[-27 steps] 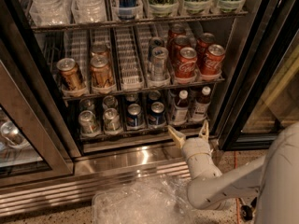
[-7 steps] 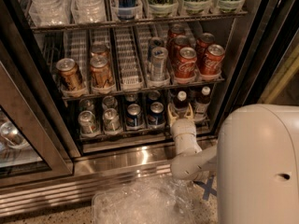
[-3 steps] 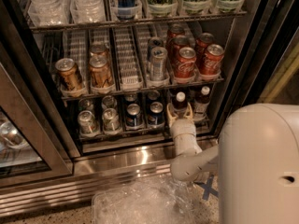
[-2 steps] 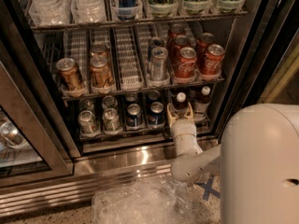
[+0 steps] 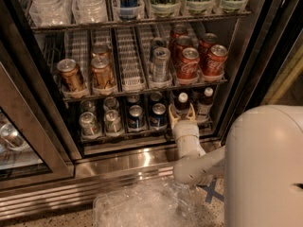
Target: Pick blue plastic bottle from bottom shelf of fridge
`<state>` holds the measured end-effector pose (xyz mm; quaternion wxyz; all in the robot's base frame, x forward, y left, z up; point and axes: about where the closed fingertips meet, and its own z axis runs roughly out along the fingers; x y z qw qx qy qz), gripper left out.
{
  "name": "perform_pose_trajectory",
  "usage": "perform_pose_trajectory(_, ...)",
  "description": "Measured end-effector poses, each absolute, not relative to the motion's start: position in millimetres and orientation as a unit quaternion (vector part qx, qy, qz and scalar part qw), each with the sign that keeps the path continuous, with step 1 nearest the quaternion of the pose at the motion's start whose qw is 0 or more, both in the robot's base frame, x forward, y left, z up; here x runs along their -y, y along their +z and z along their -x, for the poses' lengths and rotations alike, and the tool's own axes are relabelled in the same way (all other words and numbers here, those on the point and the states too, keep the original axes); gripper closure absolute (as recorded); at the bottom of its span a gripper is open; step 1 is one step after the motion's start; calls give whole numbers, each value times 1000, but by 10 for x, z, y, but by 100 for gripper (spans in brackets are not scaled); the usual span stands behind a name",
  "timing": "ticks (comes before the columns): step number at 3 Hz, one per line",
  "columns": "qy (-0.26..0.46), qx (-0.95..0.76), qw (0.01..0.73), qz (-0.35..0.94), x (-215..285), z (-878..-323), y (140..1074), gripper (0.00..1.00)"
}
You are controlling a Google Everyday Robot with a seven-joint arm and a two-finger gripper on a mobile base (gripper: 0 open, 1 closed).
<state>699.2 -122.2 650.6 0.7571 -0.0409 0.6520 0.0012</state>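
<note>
End effector (image 5: 182,115) at white-capped plastic bottle (image 5: 182,104)

Floor (image 5: 215,207): speckled stone, dim, in a narrow band along the bottom edge.
Tape mark (image 5: 209,191): blue cross stuck to the floor.
Clear plastic tub (image 5: 142,207): on the floor, with crumpled contents.
Glass door (image 5: 19,145): left, dark-framed, with reflections.
Yellowish strip (image 5: 284,77): far right, slanting.
Light: brightest inside the racks, with a glint on steel.
Gripper (image 5: 182,113): at the front edge of the bottom shelf (image 5: 142,138), towards its right corner.
</note>
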Motion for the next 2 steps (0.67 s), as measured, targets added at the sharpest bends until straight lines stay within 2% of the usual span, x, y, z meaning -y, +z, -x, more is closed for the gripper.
perform_pose_trajectory(1, 11, -653, 756, 42, 1205, -6940, 6542, 100)
perform_pose_trajectory(2, 65, -666, 741, 56, 1068, -6618, 6618, 100)
